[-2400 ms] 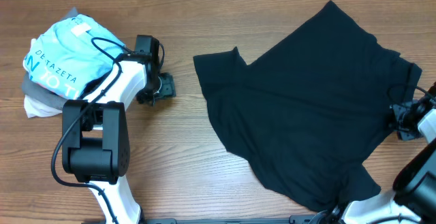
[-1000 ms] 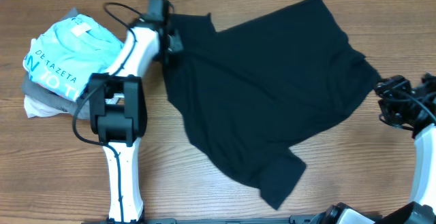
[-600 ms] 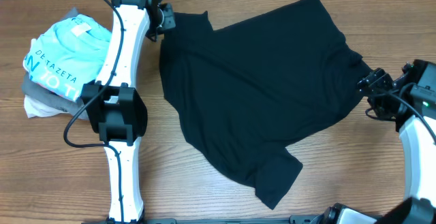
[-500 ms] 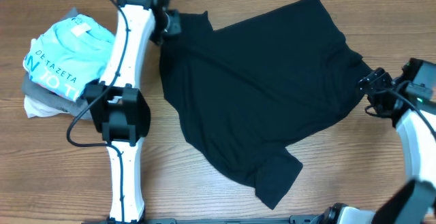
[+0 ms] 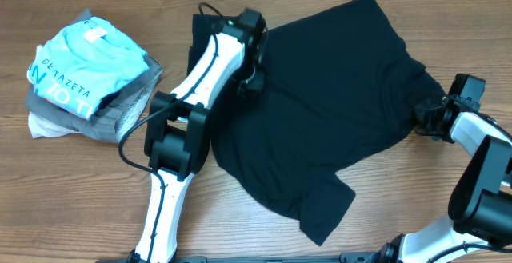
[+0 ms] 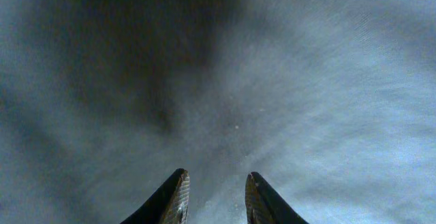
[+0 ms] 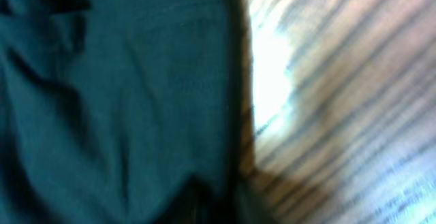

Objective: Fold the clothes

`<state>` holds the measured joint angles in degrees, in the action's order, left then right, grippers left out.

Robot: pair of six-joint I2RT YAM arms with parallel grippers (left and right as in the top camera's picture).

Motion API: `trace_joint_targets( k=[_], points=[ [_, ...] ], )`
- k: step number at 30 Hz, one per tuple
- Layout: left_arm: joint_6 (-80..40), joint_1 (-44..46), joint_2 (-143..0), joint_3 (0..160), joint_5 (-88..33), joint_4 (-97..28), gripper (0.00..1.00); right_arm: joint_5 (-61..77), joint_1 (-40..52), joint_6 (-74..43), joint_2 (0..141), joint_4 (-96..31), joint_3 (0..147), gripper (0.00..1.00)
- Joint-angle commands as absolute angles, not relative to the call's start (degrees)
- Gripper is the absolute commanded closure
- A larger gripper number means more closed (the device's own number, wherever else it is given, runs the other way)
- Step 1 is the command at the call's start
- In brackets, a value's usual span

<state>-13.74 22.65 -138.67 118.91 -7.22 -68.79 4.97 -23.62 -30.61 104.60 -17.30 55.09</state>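
The clothes (image 5: pixel 320 111), a black T-shirt, lie spread and rumpled across the middle and right of the table, one sleeve pointing to the front. My left gripper (image 5: pixel 254 75) hovers over the shirt's back left part. In the left wrist view its fingers (image 6: pixel 178 193) stand a little apart, open, with only black fabric (image 6: pixel 225 81) below them. My right gripper (image 5: pixel 428 121) is at the shirt's right edge, where the cloth bunches. The blurred right wrist view has the shirt's edge (image 7: pixel 136 94) running into the dark, shut jaws of that gripper (image 7: pixel 225 207).
A light blue shirt with white lettering (image 5: pixel 76 63) lies on grey and white garments (image 5: pixel 120 115) at the far left. Bare wooden table (image 5: pixel 400 207) shows in front of the shirt and to its right.
My left gripper let go of the shirt's back left corner, opened and swung right, over the shirt. My right gripper moved in to the shirt's right edge and shut there.
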Motion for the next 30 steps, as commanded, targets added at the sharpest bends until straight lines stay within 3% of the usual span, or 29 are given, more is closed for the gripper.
trace_joint_targets(
  k=[1, 12, 13, 15, 18, 22, 25, 27, 30],
  points=[
    [-15.9, 21.8, -138.3, 113.3, -5.8, -65.5, 0.69, -0.3, -25.0, -31.8, 105.4, -20.6, 55.2, 0.96],
    [-17.2, 18.9, -138.4, 103.7, 1.2, -58.8, 0.65, -6.5, -33.7, -34.9, 105.4, -33.0, 57.8, 0.9],
    [-17.1, 18.6, -138.4, 103.8, 1.3, -58.0, 0.64, -6.5, -34.3, -36.1, 105.4, -34.0, 58.2, 0.86],
    [-17.1, 18.1, -138.3, 104.2, 1.5, -57.0, 0.63, -6.4, -35.3, -37.9, 105.3, -36.3, 59.2, 0.6],
    [-17.1, 17.2, -138.3, 104.8, 1.5, -54.4, 0.65, -5.7, -36.4, -38.2, 104.4, -41.1, 62.3, 0.47],
    [-16.5, 15.4, -138.3, 104.9, 1.4, -46.7, 0.73, -2.0, -36.4, -38.1, 100.8, -47.7, 67.3, 0.38],
    [-16.8, 13.6, -138.3, 106.1, -1.9, -41.6, 0.73, 5.7, -36.0, -34.5, 96.3, -50.5, 69.6, 0.37],
    [-16.8, 12.6, -138.3, 107.7, -5.7, -39.2, 0.72, 11.2, -35.6, -32.1, 93.0, -50.7, 69.8, 0.37],
    [-16.7, 11.7, -138.3, 112.6, -9.1, -37.9, 0.63, 17.5, -33.2, -26.7, 89.0, -50.7, 69.8, 0.33]
  ],
)
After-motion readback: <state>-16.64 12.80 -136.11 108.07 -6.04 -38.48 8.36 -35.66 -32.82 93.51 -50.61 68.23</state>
